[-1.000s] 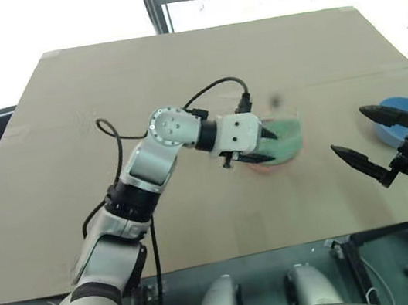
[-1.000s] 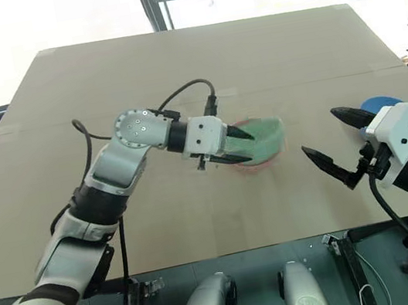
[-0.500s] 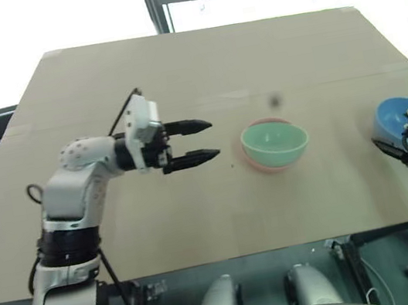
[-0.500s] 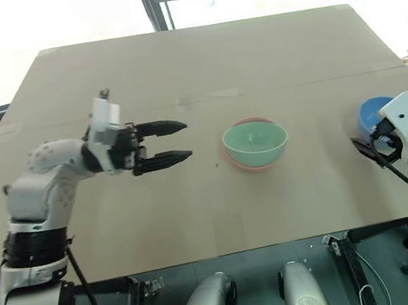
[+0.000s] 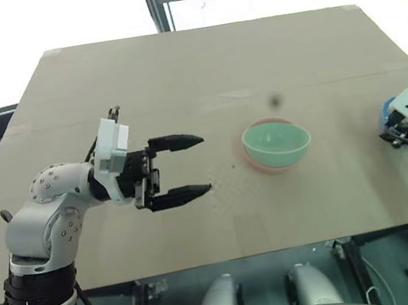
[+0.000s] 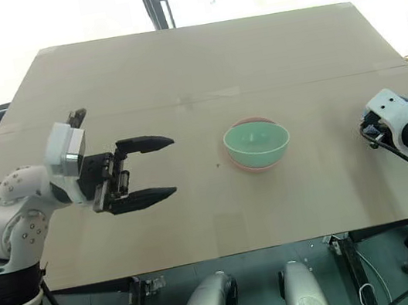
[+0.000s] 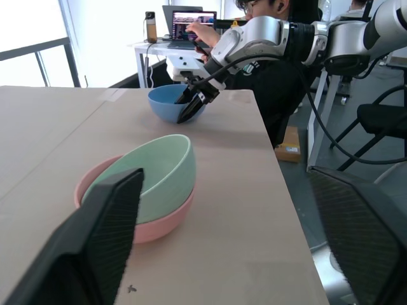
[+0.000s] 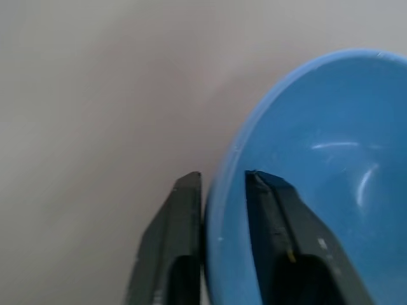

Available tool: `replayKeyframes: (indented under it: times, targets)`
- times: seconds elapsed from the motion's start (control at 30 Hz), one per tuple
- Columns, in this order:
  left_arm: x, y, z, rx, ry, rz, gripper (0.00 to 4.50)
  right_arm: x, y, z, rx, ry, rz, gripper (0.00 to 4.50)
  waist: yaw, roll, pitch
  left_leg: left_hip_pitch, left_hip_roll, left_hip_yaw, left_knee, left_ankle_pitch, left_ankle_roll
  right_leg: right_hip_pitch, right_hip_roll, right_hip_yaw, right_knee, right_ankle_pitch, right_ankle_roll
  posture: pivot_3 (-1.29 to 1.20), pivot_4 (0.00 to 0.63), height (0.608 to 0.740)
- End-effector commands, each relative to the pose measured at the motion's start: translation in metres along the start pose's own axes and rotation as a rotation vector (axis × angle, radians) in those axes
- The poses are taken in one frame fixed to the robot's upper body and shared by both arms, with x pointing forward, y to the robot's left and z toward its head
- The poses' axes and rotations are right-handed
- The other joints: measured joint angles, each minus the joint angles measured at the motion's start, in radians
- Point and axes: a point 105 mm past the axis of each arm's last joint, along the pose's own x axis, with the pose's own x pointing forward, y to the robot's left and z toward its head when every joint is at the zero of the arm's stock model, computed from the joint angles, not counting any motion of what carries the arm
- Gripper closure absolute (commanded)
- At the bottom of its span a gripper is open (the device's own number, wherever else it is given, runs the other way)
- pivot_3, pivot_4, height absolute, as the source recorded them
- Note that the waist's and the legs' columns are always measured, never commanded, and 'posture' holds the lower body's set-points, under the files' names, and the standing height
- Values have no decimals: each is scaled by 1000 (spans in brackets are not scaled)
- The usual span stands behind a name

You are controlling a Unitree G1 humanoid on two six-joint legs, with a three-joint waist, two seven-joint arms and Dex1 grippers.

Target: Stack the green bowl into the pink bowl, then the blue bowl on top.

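Looking down from the head camera, the small smooth mint green bowl (image 5: 276,143) sits nested inside the salmon pink bowl (image 5: 269,165) at mid-table, so the first stacking step looks done. The left gripper (image 5: 178,168) hovers well to their left, its two black fingers spread wide and empty. At the table's right edge, the right gripper (image 5: 393,132) reaches down onto the sky blue bowl (image 5: 389,103), most of which is hidden behind the wrist.

From the left wrist, the nested pair sits near, with the blue bowl (image 7: 175,103) farther along the beige cardboard-covered table (image 7: 254,210) and the other arm's fingers pinching its rim.

From the right wrist, one finger (image 8: 172,248) presses the outer wall and the other the inner wall, closed on the rim.

A thin one-sided rim pinch on a smooth bowl is risky: I judge it could tilt or slip during lifting, and it sits near the table edge.
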Motion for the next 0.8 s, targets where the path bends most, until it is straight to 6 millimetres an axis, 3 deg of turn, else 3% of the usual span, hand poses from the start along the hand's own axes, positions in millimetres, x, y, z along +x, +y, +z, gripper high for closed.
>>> replayKeyframes:
  times: [0.03,0.13,0.33,0.4,0.53,0.63,0.73,0.8]
  targets:
    - [3,2,12,73,-31,52,0,-8,-8,18,-70,-62,-29,4443,0,0,0,0,0,0,0,0,0,0,0,0,0,0,0,0,150,740]
    - [3,5,10,96,-32,87,0,-14,8,37,-123,-153,29,4443,-1,0,0,0,1,1,0,0,0,0,0,0,0,0,0,0,150,740]
    - [0,10,3,87,-30,139,0,-58,78,123,-264,-561,272,4443,-3,1,0,0,1,1,-1,0,0,0,0,1,0,0,0,0,150,740]
    - [0,11,1,73,-31,144,0,-70,103,142,-280,-635,365,4443,-2,1,1,0,1,0,-1,0,0,0,0,0,0,0,0,0,150,740]
    - [-3,14,-1,73,-33,171,0,-81,145,156,-354,-657,532,4443,10,0,0,0,0,-3,0,0,0,0,0,-1,0,0,0,0,150,740]
    - [-4,15,-1,71,-33,180,0,-77,156,152,-379,-625,582,4443,15,0,0,-1,-1,-5,0,0,0,0,0,-2,0,0,0,0,150,740]
    - [-4,15,-3,83,-33,199,0,-62,159,146,-373,-593,593,3481,14,0,0,-1,-1,-5,-1,0,0,-1,-1,-3,0,0,0,0,150,740]
    - [-3,14,-4,85,-30,210,0,-56,158,144,-367,-595,591,2527,10,0,0,-1,-1,-5,-1,0,0,-1,-1,-3,0,0,0,0,150,740]
